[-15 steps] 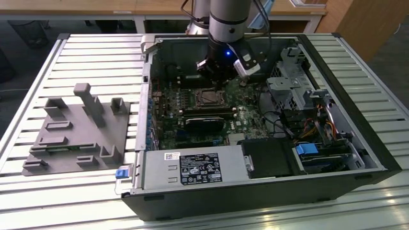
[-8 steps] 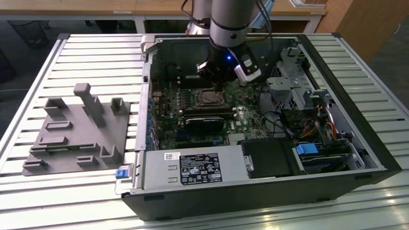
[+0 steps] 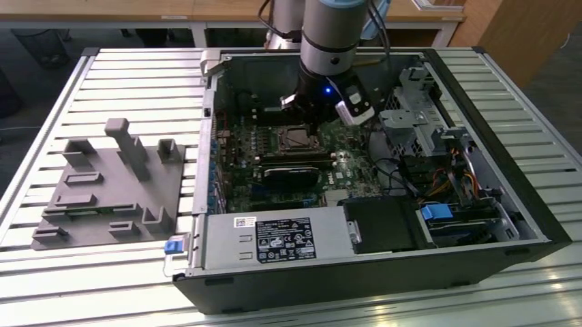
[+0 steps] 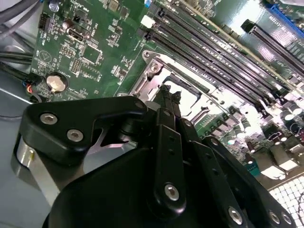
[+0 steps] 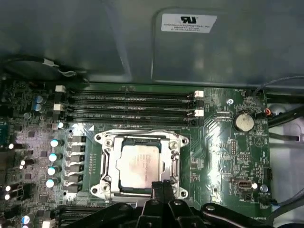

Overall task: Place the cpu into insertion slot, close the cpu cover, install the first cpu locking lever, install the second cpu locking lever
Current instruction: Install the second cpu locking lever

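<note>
The cpu (image 5: 140, 164), a pale silvery square chip, lies flat in the insertion slot (image 3: 296, 139) on the green motherboard. The cpu cover (image 5: 137, 139), a thin metal frame with a square window, lies down around the chip. My gripper (image 5: 163, 186) is shut, its two black fingers pressed together with nothing seen between them. The tips sit at the edge of the cover frame, just beside the chip. In the second wrist view the gripper (image 4: 168, 97) points down at the bright chip face (image 4: 192, 97). In the exterior view the gripper (image 3: 314, 112) hangs inside the case, right over the socket.
Long black memory slots (image 5: 128, 107) run beside the socket, and a coin battery (image 5: 243, 121) sits on the board. A black heatsink (image 3: 289, 174), the grey power supply box (image 3: 272, 240) and a drive cage (image 3: 414, 116) crowd the case. A grey fixture (image 3: 109, 184) lies at the exterior view's left.
</note>
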You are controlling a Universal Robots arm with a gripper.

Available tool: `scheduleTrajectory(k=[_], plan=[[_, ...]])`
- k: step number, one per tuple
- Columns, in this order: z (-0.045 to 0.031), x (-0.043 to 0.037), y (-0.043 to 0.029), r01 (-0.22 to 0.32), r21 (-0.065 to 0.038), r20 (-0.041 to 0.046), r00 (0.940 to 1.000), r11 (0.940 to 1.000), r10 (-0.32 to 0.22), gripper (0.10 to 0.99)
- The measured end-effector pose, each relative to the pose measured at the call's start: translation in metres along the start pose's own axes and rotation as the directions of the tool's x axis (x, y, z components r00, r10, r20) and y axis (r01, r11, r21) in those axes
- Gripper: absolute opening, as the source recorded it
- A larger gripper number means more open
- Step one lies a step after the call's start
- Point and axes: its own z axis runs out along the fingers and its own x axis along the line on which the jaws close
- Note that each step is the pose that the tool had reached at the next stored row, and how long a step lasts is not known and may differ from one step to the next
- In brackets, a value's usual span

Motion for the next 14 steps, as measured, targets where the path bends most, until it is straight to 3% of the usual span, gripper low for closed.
scheduleTrajectory(k=[8, 14], plan=[[-0.0027, 0.0012, -0.0175, -0.001, -0.007, -0.0031, 1.0000, 1.0000, 0.001, 0.106], [-0.0033, 0.0208, -0.0200, -0.001, -0.009, -0.0031, 1.0000, 1.0000, 0.001, 0.106]])
